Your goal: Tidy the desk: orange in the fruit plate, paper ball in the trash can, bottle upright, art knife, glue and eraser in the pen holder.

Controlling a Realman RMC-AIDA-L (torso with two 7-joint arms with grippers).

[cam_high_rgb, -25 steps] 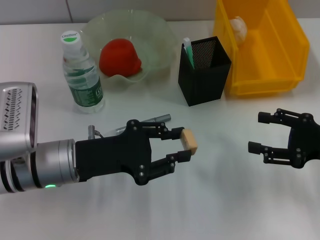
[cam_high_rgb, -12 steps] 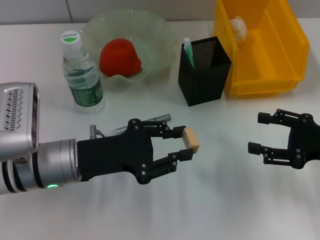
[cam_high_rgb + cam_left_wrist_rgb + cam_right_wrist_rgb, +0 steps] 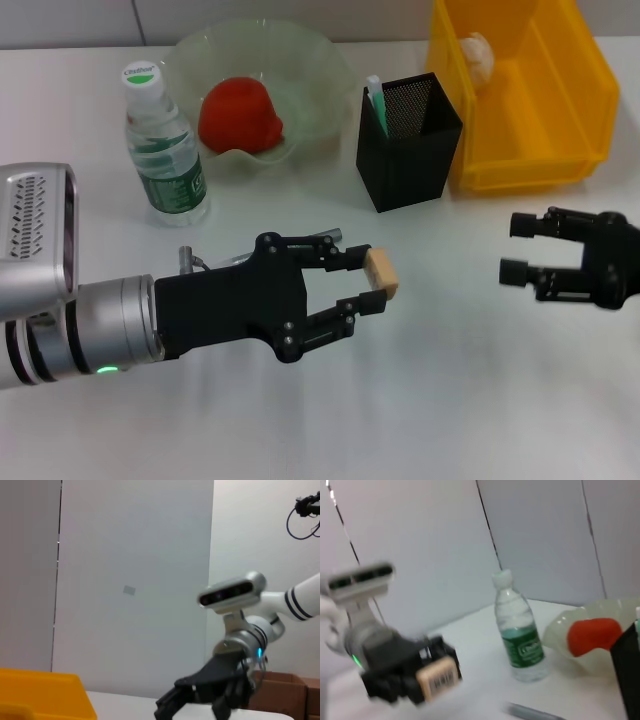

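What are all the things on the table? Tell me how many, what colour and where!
Bottle: one, clear with green label and white cap, upright at the back left.
Plate: one, pale green glass, back middle.
Orange: one, reddish, in the plate.
Pen holder: one, black mesh, right of the plate, a green-and-white stick inside.
Bin: one, yellow, back right.
Paper ball: one, whitish, in the bin.
Knife: one, grey, lying behind the left arm.
Eraser: one, tan, held above the table.
Left gripper: black, fingers shut on the eraser, front middle.
Right gripper: black, fingers open, hovering at the right.
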